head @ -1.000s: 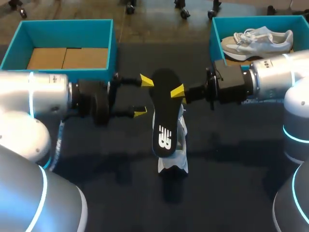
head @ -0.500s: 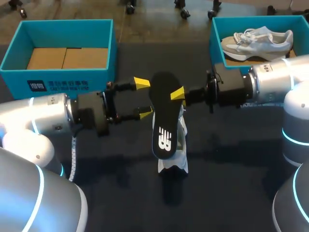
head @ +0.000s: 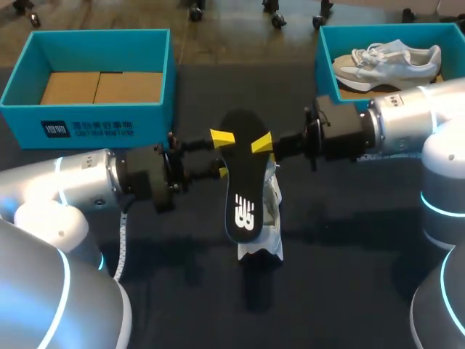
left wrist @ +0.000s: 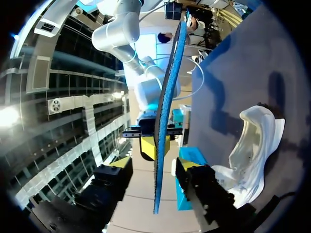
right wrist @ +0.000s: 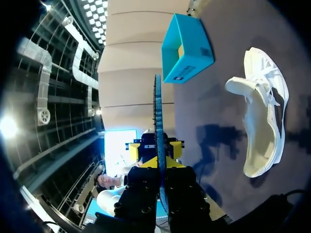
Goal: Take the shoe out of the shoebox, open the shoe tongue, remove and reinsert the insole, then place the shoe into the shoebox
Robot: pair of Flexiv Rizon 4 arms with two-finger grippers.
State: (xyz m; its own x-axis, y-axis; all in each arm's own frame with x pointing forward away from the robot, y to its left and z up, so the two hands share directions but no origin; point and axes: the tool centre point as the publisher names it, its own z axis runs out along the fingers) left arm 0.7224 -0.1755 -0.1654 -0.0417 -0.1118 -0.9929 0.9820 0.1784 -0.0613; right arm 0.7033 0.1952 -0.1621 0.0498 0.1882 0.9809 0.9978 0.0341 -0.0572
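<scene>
The empty teal shoebox (head: 145,123) sits at the far left of the table (head: 349,240), well away from the work. My left pincer (head: 221,154) comes in next, fingers wide. In the left wrist view the insole (head: 242,182) runs edge-on between them with a gap on each side, so it straddles the insole but has no hold. The insole hangs in the air over the middle of the table, and its lower end crosses above the white shoe (head: 273,218), which stands on the table right under it. My right pincer (head: 260,144) is clamped on the insole's upper part from the other side and is the only thing carrying it. Behind my right arm, the second shoebox (head: 323,58) holds another shoe (head: 389,59).

The risk, as I judge it, lies in the handover. If my right lets go before my left has closed, the insole drops. If the left pinches off-centre, the thin sheet could bend or twist out of line with the shoe's mouth.

One right fingertip is hidden behind the insole. The insole also covers much of the shoe from above, so I cannot tell how far the tongue is pulled back
</scene>
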